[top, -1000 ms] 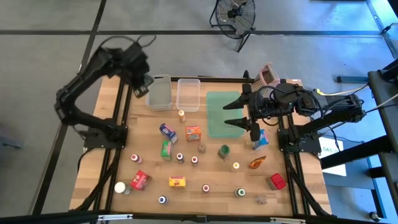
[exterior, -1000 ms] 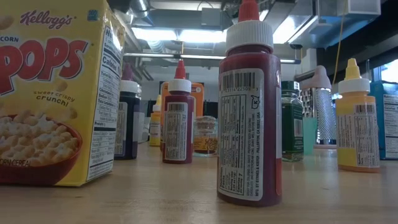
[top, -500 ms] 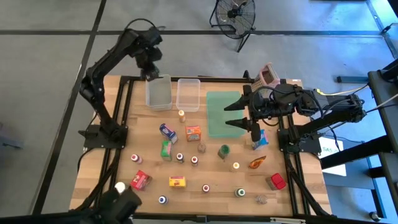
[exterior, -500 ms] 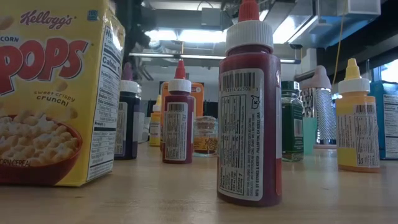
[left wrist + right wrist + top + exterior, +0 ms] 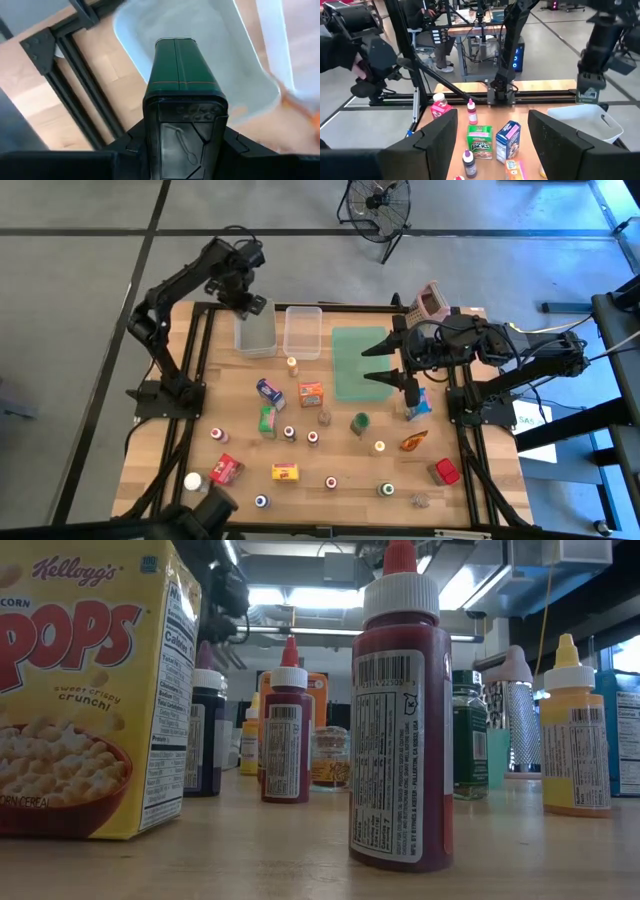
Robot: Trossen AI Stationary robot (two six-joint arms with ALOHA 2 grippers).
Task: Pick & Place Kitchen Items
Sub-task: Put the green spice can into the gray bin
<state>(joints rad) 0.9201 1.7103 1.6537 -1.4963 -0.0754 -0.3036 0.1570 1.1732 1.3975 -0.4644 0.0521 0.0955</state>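
Note:
My left gripper (image 5: 246, 304) hangs over the clear bin (image 5: 256, 330) at the table's far left, shut on a dark green rectangular tin (image 5: 182, 65). The left wrist view shows that tin (image 5: 586, 93) just above the bin (image 5: 587, 121). My right gripper (image 5: 385, 362) hovers open over the flat green tray (image 5: 352, 385), with nothing between its fingers (image 5: 440, 137). Several kitchen items stand on the wooden table: small cartons (image 5: 311, 393), a yellow box (image 5: 286, 472) and capped little jars (image 5: 313, 437). In the low view a cereal box (image 5: 90, 690) and sauce bottles (image 5: 400, 720) stand close by. My left gripper pinches the green tin between its two fingers (image 5: 131, 146), on two opposite sides next to the black lid end (image 5: 150, 125). The fingers point down from above. The tin hangs upright below them, black lid end up, lifted clear above the bin's floor.
A second clear bin (image 5: 303, 330) stands right of the first. The pinkish box grater (image 5: 430, 302) stands at the far right, by the tray. Dark frame rails (image 5: 195, 360) run along the table's left and right sides. A blue carton (image 5: 418, 404) stands under my right arm.
My left gripper has shifted a little and sunk over the clear bin, rolling about its own axis, with the green tin still in its fingers.

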